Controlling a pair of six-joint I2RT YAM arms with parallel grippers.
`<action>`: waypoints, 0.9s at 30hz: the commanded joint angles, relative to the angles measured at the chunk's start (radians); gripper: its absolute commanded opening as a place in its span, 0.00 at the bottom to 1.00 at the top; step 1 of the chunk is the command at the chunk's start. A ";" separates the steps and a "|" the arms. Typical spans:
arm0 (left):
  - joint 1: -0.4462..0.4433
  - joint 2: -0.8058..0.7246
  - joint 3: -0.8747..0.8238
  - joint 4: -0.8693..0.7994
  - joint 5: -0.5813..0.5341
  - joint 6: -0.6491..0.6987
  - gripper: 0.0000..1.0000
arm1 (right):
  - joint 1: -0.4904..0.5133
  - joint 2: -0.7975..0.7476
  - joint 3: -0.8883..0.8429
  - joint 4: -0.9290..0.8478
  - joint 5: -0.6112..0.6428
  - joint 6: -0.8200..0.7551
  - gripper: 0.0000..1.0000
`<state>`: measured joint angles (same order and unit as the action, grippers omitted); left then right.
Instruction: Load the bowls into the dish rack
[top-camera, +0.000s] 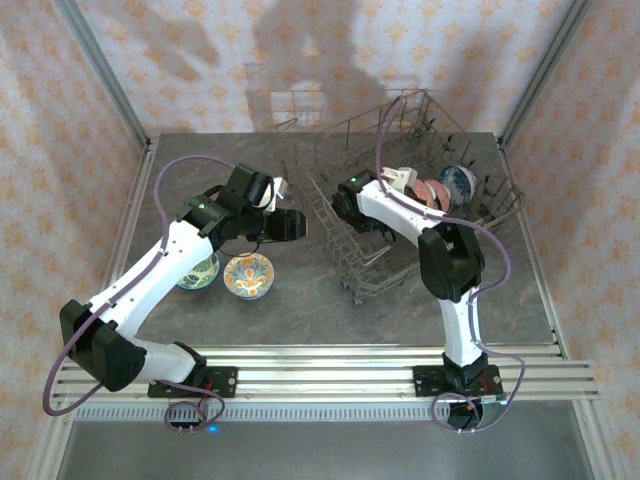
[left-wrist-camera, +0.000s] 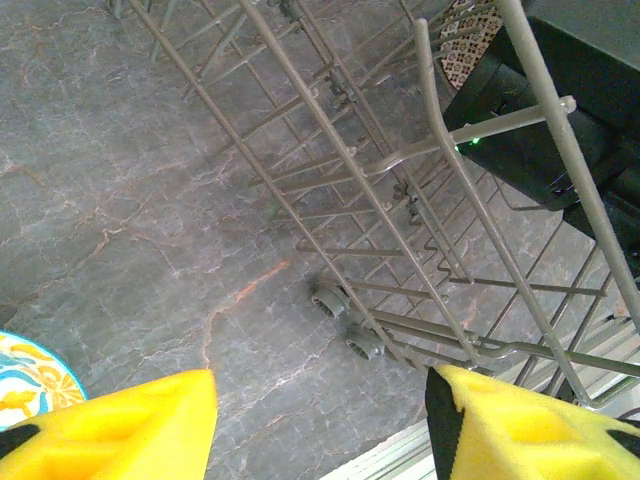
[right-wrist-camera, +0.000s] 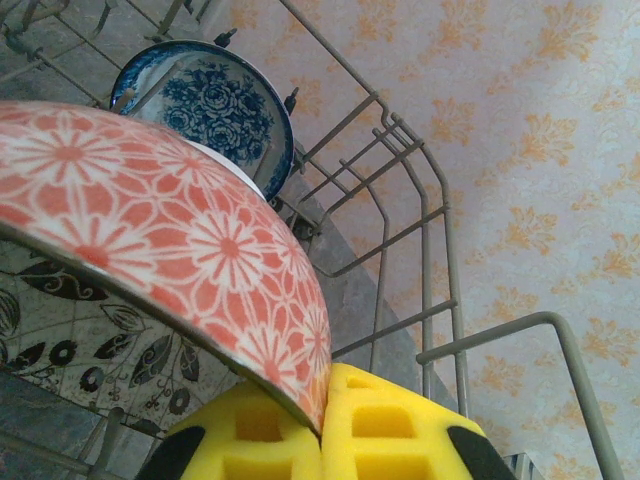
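The dish rack (top-camera: 420, 215) stands at the back right of the table. Inside it, my right gripper (top-camera: 415, 188) is shut on the rim of a pink flowered bowl (top-camera: 432, 192). The right wrist view shows the yellow pads (right-wrist-camera: 400, 430) of that gripper (right-wrist-camera: 322, 410) pinching the pink bowl (right-wrist-camera: 180, 230), which is tilted, with a blue-white bowl (right-wrist-camera: 215, 105) upright just behind it. An orange-teal bowl (top-camera: 249, 275) and a green bowl (top-camera: 198, 270) sit on the table. My left gripper (top-camera: 297, 224) hovers open and empty above them, by the rack's near-left corner (left-wrist-camera: 440, 180).
The rack's small wheels (left-wrist-camera: 345, 320) rest on the grey stone tabletop (left-wrist-camera: 150, 200). The edge of the orange-teal bowl (left-wrist-camera: 25, 385) lies beside my left finger. The right arm's black link (left-wrist-camera: 560, 110) sits over the rack. Patterned walls (right-wrist-camera: 540, 130) close in the table.
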<state>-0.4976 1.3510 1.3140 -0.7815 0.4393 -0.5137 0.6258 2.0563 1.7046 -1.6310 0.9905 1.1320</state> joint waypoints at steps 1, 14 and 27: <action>-0.007 -0.001 0.018 -0.006 0.021 0.021 0.59 | 0.001 0.019 0.002 -0.148 0.028 0.042 0.00; -0.006 0.008 0.034 -0.005 0.051 0.020 0.59 | -0.011 0.009 0.025 -0.148 -0.033 0.082 0.00; -0.007 0.018 0.071 -0.022 0.068 0.040 0.59 | -0.021 -0.021 0.017 -0.150 -0.050 0.096 0.00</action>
<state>-0.4976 1.3640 1.3567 -0.7845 0.4911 -0.4953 0.6201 2.0567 1.7164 -1.6306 0.9417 1.1934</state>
